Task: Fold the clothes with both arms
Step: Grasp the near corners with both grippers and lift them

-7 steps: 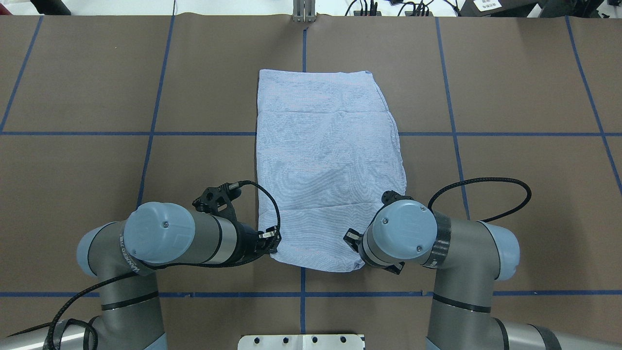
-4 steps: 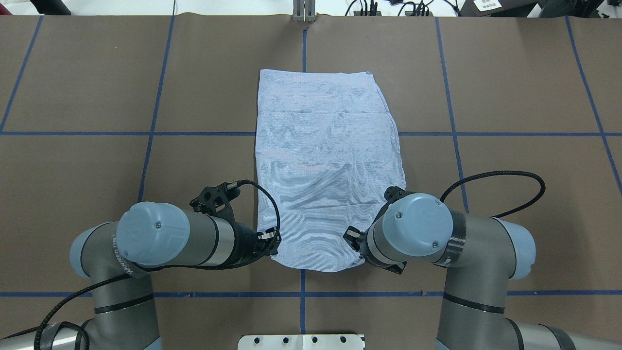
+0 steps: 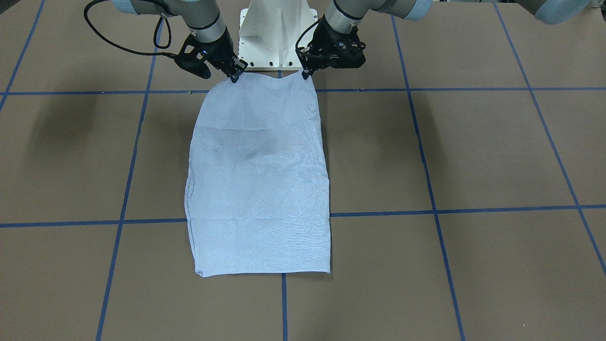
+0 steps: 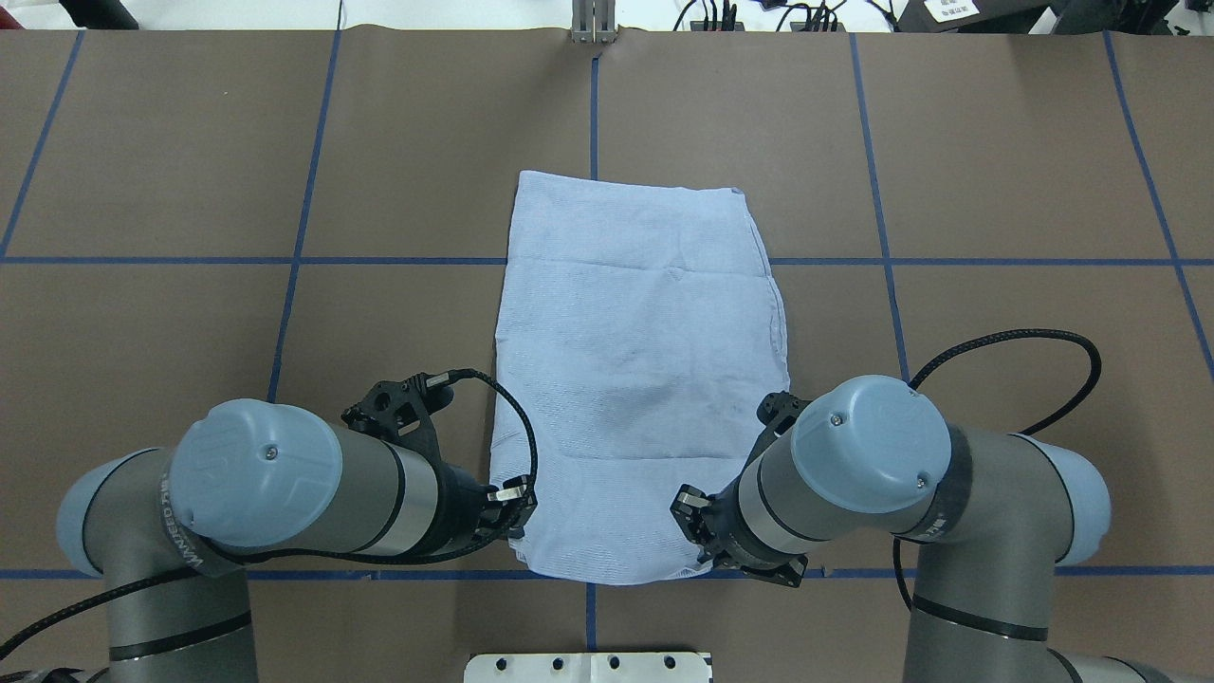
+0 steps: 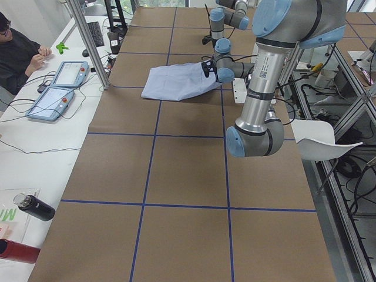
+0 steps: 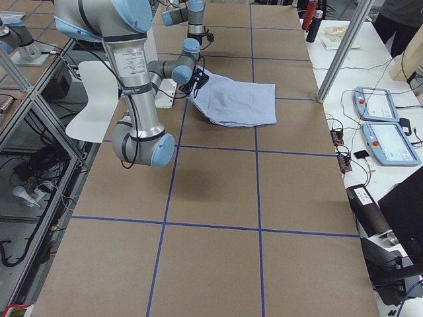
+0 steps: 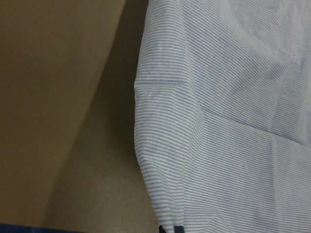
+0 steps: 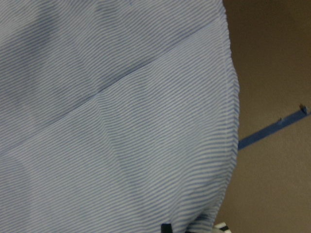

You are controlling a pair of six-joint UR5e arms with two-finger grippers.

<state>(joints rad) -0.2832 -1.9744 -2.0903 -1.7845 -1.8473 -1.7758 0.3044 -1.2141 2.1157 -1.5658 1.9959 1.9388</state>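
The light blue-and-white striped shirt [image 4: 635, 379] lies folded into a long rectangle on the brown table, also in the front view [image 3: 258, 180]. Its collar, label and buttons are hidden. My left gripper [image 4: 520, 522] is shut on the shirt's near-left corner; in the front view it [image 3: 307, 73] pinches the corner at the view's right. My right gripper [image 4: 700, 550] is shut on the near-right corner, seen in the front view [image 3: 235, 76] too. Both wrist views are filled with striped cloth [image 7: 233, 121] [image 8: 121, 121] close to the lens.
The white pedestal base [image 3: 274, 28] stands just behind the shirt's near edge. Blue tape lines [image 4: 303, 261] grid the table. A metal post [image 4: 593, 24] stands at the far edge. Teach pendants [image 5: 59, 88] and bottles [image 5: 32, 207] lie on the operators' side table.
Both arms have drawn back toward the base, dragging the shirt with them. The whole shirt has slid toward the robot by about a hand's width.
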